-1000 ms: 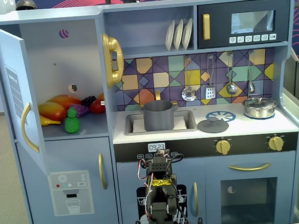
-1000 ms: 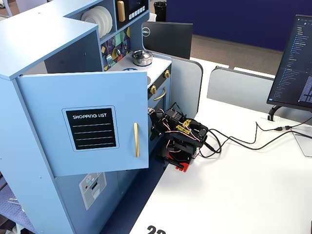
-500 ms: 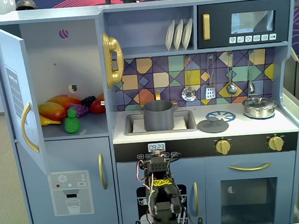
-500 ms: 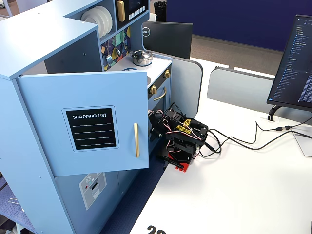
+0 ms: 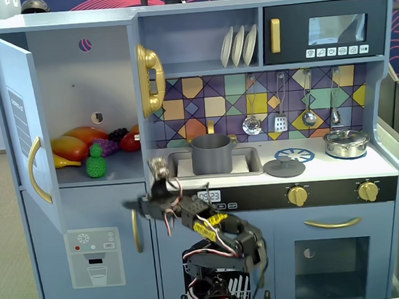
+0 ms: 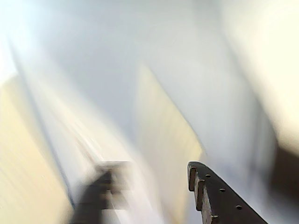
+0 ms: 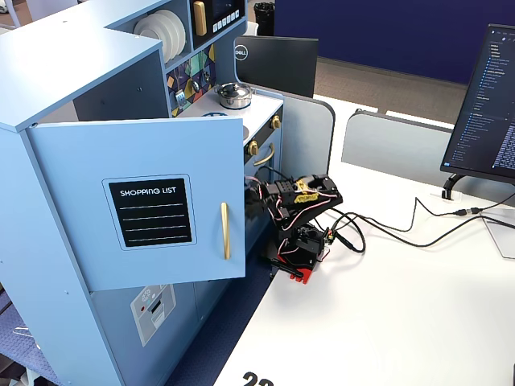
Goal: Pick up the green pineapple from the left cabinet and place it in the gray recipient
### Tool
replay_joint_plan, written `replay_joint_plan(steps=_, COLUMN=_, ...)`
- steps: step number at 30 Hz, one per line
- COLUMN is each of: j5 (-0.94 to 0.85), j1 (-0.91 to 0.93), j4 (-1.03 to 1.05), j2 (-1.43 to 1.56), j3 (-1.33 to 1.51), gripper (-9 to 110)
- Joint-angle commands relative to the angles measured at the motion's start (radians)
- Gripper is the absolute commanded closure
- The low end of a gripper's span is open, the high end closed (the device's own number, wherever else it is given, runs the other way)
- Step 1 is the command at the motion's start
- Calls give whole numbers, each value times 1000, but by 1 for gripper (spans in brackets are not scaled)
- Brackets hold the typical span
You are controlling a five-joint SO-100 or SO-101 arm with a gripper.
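Note:
The green pineapple (image 5: pixel 96 162) stands upright at the front of the left cabinet's (image 5: pixel 77 69) shelf, whose door (image 5: pixel 21 128) is swung open. The gray recipient (image 5: pixel 211 153) sits in the sink to the right of the cabinet. My gripper (image 5: pixel 158 171) is blurred in a fixed view; it is raised in front of the counter edge, between the cabinet and the sink, right of and below the pineapple. The wrist view is motion-blurred: the gripper (image 6: pixel 149 184) shows two fingers apart, one sharp finger (image 6: pixel 210 198) at the right, with nothing between them. In the side fixed view the arm (image 7: pixel 299 197) reaches behind the open door (image 7: pixel 145 201).
Other toy fruit, among them purple grapes (image 5: pixel 109 145), lies behind the pineapple. A gold phone (image 5: pixel 150 81) hangs on the cabinet's right post. A gray lid (image 5: pixel 284 167) and a steel lidded pot (image 5: pixel 346 142) stand on the counter. Cables (image 7: pixel 386 229) and a monitor (image 7: pixel 487 104) are on the desk.

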Motion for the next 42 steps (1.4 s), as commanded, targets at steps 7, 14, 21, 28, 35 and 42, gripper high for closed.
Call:
replay_joint_plan(steps=7, j5=25, j1=-15, j4=-156, j2=-270, j3=-330, gripper=68)
replay_joint_plan(steps=14, j5=-14, j1=-26, j4=-313, j2=-472, j3=-411, gripper=66)
replay_joint_plan(steps=21, j5=-43, j1=-12, j4=-394, j2=-689, j3=-577, gripper=67)
replay_joint_plan(steps=28, j5=-43, j1=-9, j4=-396, j2=-802, j3=-661, gripper=68)
replay_joint_plan(steps=35, j5=-48, j1=14, j4=-405, j2=-950, j3=-802, gripper=68)
replay_joint_plan(steps=42, j5=-104, j1=-18, j4=-400, j2=-1048, j3=-951, gripper=88)
